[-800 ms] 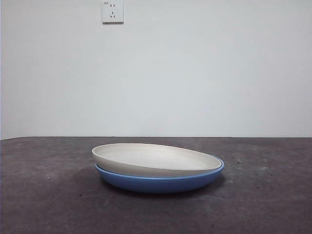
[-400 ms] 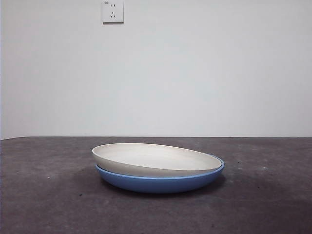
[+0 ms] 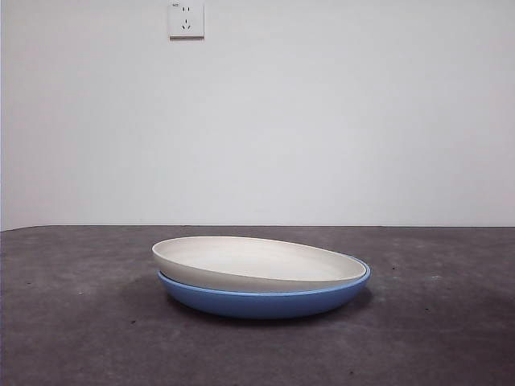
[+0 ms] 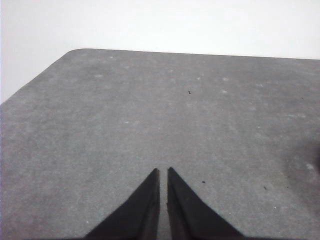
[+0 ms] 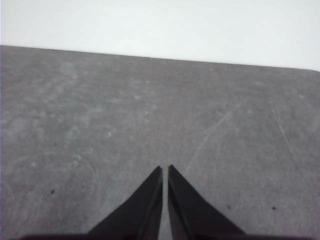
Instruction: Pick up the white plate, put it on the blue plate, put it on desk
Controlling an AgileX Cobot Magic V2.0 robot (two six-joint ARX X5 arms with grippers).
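Both my grippers wait away from the plates, over bare desk (image 3: pixel 72 322). Left gripper (image 4: pixel 163 172): jaws nearly closed, only a thin slit between the tips, nothing held. Right gripper (image 5: pixel 165 170): the same, tips almost touching, empty. Neither shows in the front view, and neither wrist view shows a plate.

Near the middle of the desk, the white plate (image 3: pixel 253 265) sits on the blue plate (image 3: pixel 265 301). It is not seated flat: its left rim rides above the blue rim, while its right side dips inside it, so it lies tilted.

I judge the stacking done; what remains is moving a plate to the desk. To do it well I would spread the jaws first, come in low at the raised left rim where there is an edge to pinch, and lift slowly so the blue plate is not dragged along.

Count: two grippers, one white plate, one blue plate, one desk.
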